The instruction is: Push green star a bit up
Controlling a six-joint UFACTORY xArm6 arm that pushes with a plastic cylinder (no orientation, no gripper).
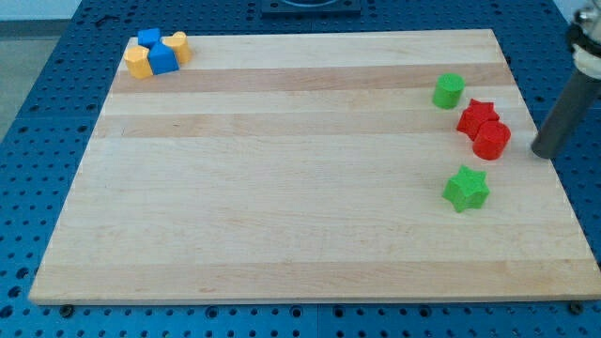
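The green star (466,189) lies on the wooden board (282,188) at the view's right, below the middle. My tip (544,150) is at the board's right edge, to the right of and a little above the green star, apart from it. The tip stands just right of the red cylinder (491,140).
A red star (477,115) touches the red cylinder above the green star. A green cylinder (448,90) stands above them. At the view's top left a cluster holds two blue blocks (161,59) and two yellow blocks (139,63). Blue pegboard surrounds the board.
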